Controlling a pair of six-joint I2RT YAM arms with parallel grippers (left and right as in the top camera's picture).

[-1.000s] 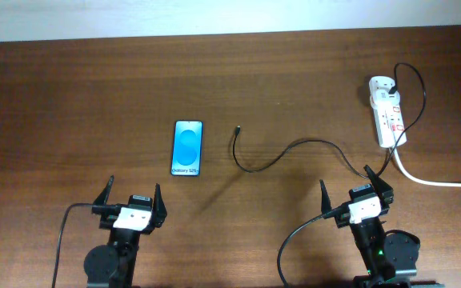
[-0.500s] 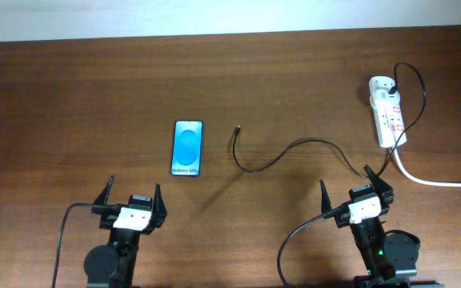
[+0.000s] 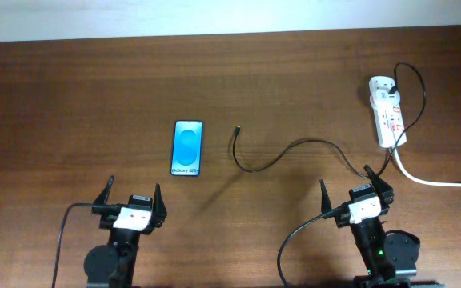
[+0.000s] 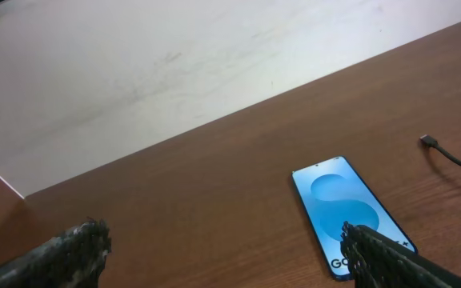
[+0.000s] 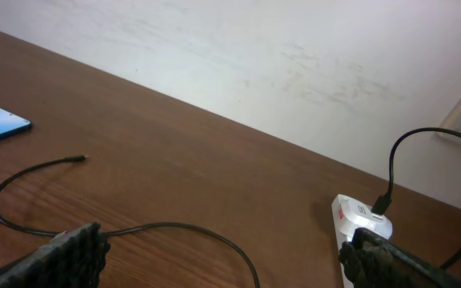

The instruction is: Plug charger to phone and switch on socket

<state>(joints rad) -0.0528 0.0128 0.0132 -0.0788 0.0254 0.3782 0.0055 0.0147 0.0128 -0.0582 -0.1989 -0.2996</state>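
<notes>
The phone [image 3: 187, 148] lies flat left of the table's middle, blue screen up; the left wrist view has the phone [image 4: 346, 210] partly behind my right-hand finger. The charger [image 3: 266, 166] is a thin black cable curving from the socket [image 3: 388, 110] at the far right to its small plug [image 3: 238, 129], which lies loose just right of the phone. My left gripper [image 3: 133, 184] stands open near the front edge, below the phone, holding nothing. My right gripper [image 3: 345, 178] is open too, with the charger [image 5: 174, 227] running across the table beyond its fingers, untouched.
A thick white cord [image 3: 430, 180] leaves the socket toward the right edge. The table's far edge meets a pale wall [image 3: 214, 16]. In the right wrist view the socket [image 5: 358, 220] sits by my right finger, and a black connector is plugged into its top.
</notes>
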